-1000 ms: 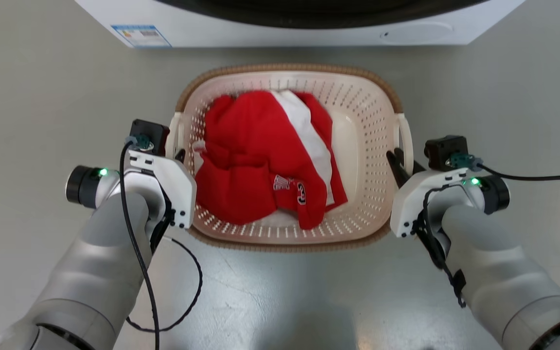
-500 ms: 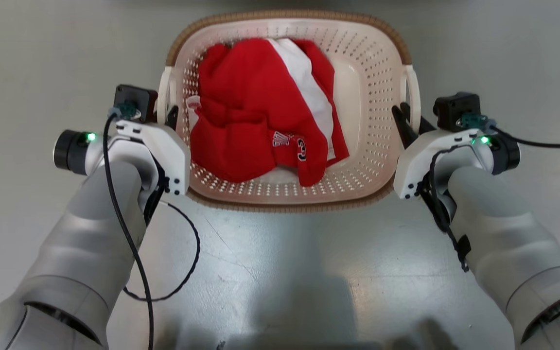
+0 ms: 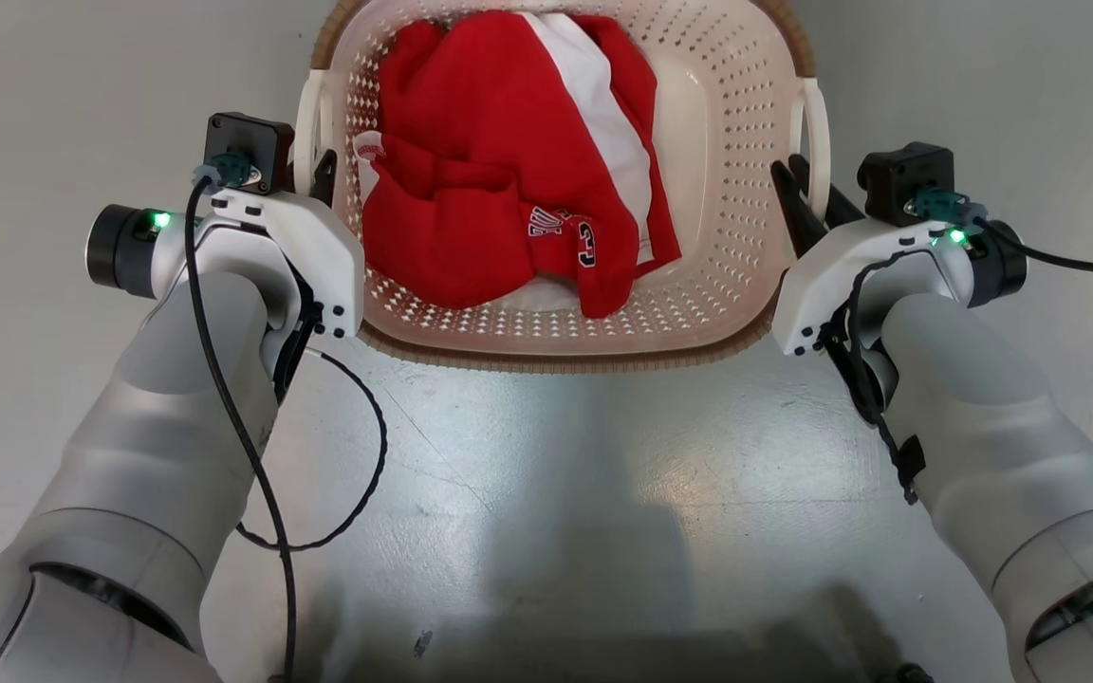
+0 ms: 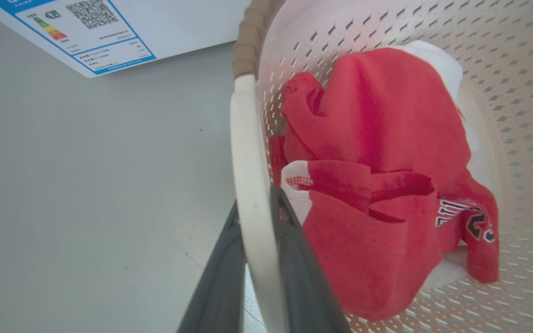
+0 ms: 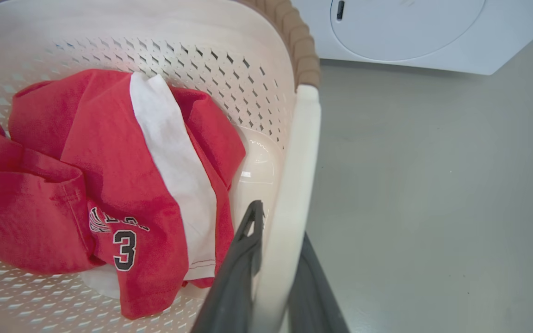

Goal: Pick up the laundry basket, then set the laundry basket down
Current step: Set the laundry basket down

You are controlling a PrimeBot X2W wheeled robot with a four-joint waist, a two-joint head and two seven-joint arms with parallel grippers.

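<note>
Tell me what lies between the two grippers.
The basket, holding a red-and-white shirt, fills the gap from left gripper to right gripper: head view.

The basket (image 3: 736, 142) is cream-white, pierced in dotted rows, with a brown woven-look rim (image 3: 556, 359). The shirt (image 3: 471, 190) is red with a white stripe and a dark 3 toward 5 o'clock. The floor (image 3: 556, 493) is plain grey.

The basket (image 3: 727, 142) is far and in the middle, with the floor (image 3: 546, 455) near and on both sides. A shirt (image 3: 499, 161) lies in it, more to the left. The left gripper (image 4: 255, 208) is at the left handle (image 3: 307, 123), one finger on each side. The right gripper (image 5: 280, 222) is at the right handle (image 3: 817, 123) the same way. The washing machine (image 5: 410, 32) is behind the basket.
</note>
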